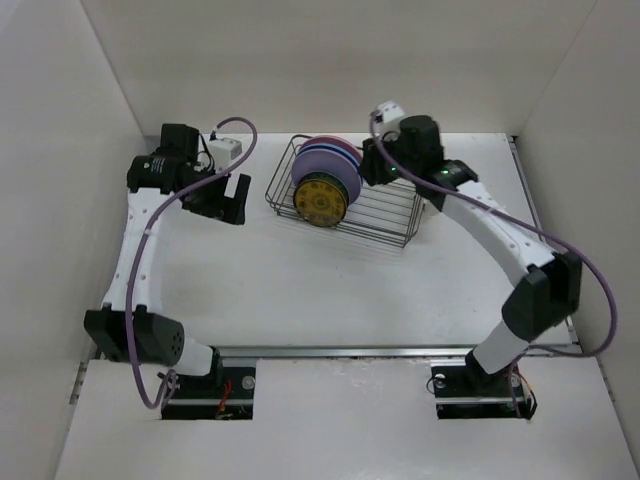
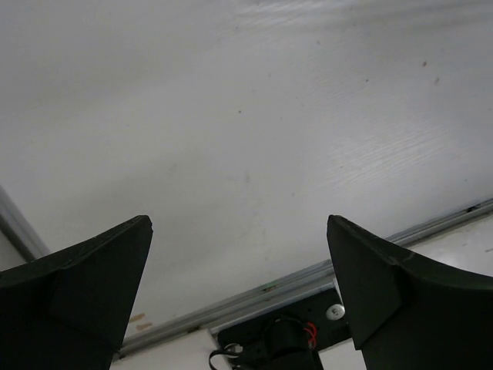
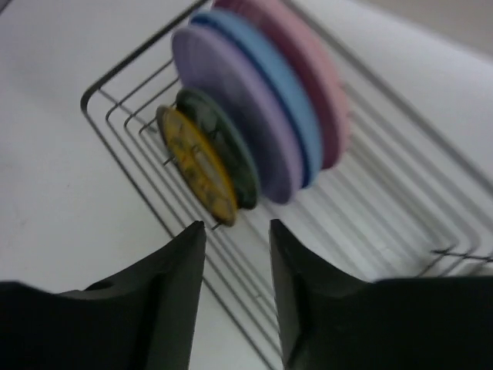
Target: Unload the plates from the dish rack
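The dish rack point(image 1: 392, 216), a dark wire basket, sits at the back middle of the table. Several plates point(image 1: 326, 178) stand upright in its left end. From front to back they are yellow point(image 3: 197, 166), teal point(image 3: 223, 151), lavender point(image 3: 235, 112), light blue point(image 3: 289, 96) and pink point(image 3: 312, 65). My right gripper point(image 1: 371, 166) hangs over the rack just right of the plates; in its wrist view the right gripper point(image 3: 235, 228) is open, a short way from the yellow plate's edge, holding nothing. My left gripper point(image 1: 226, 201) point(image 2: 239, 225) is wide open above bare table, left of the rack.
The rack's wire floor point(image 3: 385, 196) stretches right of the plates. White walls enclose the table on the left, back and right. A metal rail point(image 1: 340, 351) runs along the near edge by both arm bases. The left arm's base point(image 2: 281, 339) shows below its fingers.
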You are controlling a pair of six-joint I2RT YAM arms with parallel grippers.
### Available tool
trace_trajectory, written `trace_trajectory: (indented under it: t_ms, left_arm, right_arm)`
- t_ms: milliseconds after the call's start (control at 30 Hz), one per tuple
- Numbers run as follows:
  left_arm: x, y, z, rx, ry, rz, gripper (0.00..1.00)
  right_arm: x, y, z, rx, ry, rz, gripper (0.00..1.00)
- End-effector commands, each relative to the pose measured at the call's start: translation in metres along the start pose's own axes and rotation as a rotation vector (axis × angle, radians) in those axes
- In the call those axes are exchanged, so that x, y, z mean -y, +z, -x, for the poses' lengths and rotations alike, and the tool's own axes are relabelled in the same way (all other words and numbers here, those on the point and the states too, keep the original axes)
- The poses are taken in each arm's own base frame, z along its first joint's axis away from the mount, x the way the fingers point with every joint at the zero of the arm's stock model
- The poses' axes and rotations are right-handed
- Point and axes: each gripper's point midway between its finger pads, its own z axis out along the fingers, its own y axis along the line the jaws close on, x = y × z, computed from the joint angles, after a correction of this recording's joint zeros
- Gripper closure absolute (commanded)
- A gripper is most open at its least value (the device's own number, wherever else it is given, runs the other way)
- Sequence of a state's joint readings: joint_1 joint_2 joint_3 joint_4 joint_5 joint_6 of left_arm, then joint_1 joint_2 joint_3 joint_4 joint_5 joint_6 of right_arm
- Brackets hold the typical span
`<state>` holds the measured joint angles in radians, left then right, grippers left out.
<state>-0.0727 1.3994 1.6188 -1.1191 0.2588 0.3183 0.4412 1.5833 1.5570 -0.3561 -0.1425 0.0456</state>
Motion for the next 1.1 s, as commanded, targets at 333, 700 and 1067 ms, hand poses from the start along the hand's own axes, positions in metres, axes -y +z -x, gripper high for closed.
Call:
trace_trajectory:
  t_ms: [333, 700, 1067]
  left_arm:
    - [0.004, 0.039, 0.052, 0.097, -0.133, -0.087, 0.05]
    - [0.001, 0.059, 0.037, 0.038, -0.14, -0.088, 0.05]
    - [0.001, 0.058, 0.034, 0.063, -0.139, -0.074, 0.08]
  right_arm:
    - [-0.033, 0.099, -0.049, -0.172, -0.163, 0.054, 0.6]
    - [-0.042, 0.134, -0.086, -0.26, -0.165, 0.085, 0.64]
    - [-0.045, 0.126, -0.08, -0.246, -0.235, -0.005, 1.0]
